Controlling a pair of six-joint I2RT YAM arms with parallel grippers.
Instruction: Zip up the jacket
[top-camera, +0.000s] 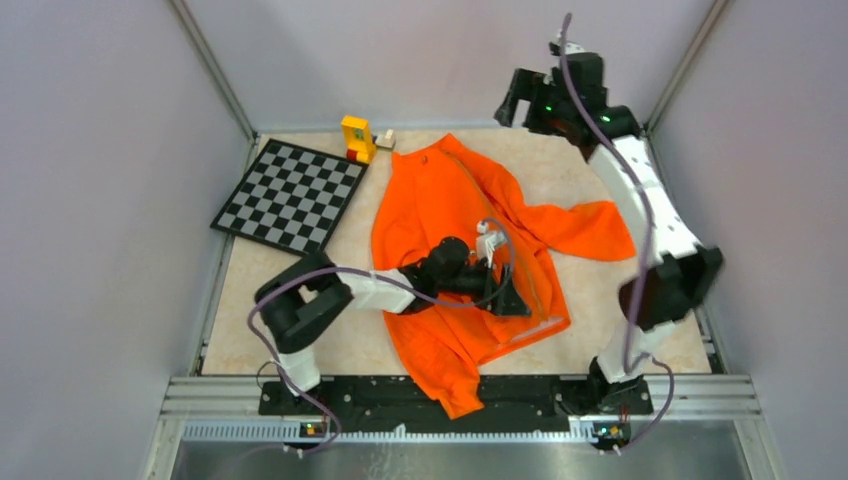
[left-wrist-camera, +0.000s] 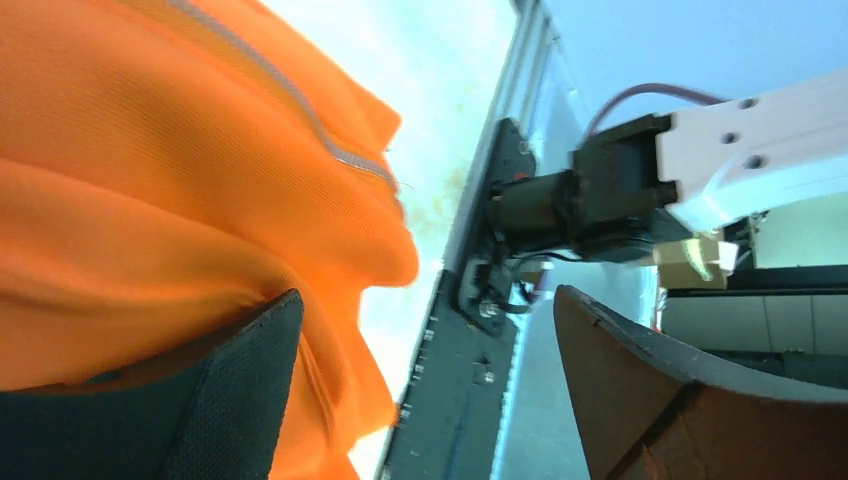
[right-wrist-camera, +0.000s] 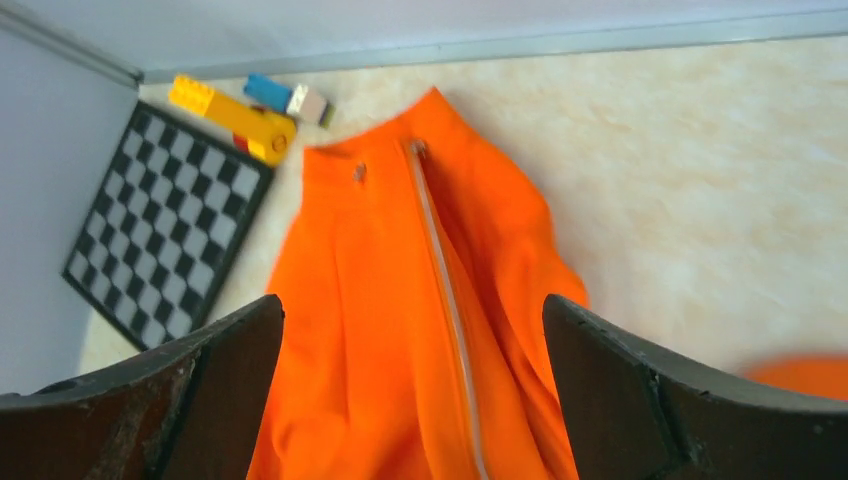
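The orange jacket (top-camera: 440, 210) lies spread on the table, collar at the far end and one sleeve stretched out to the right. Its pale zipper (right-wrist-camera: 445, 300) runs down the front from the collar, with a snap button (right-wrist-camera: 358, 172) beside it. My left gripper (top-camera: 510, 295) is open low over the jacket's lower right hem. In the left wrist view (left-wrist-camera: 420, 400) one finger (left-wrist-camera: 240, 400) rests against the orange fabric (left-wrist-camera: 150, 230) and nothing is between the jaws. My right gripper (top-camera: 515, 100) is open and empty, raised high at the back right. It looks down on the jacket (right-wrist-camera: 380, 330).
A chessboard (top-camera: 290, 195) lies at the back left. A yellow block (top-camera: 357, 137) and a small white piece (top-camera: 386, 139) stand next to it. The jacket's other sleeve reaches over the front rail (top-camera: 380, 395). The right arm's base (left-wrist-camera: 600, 200) is close to my left gripper.
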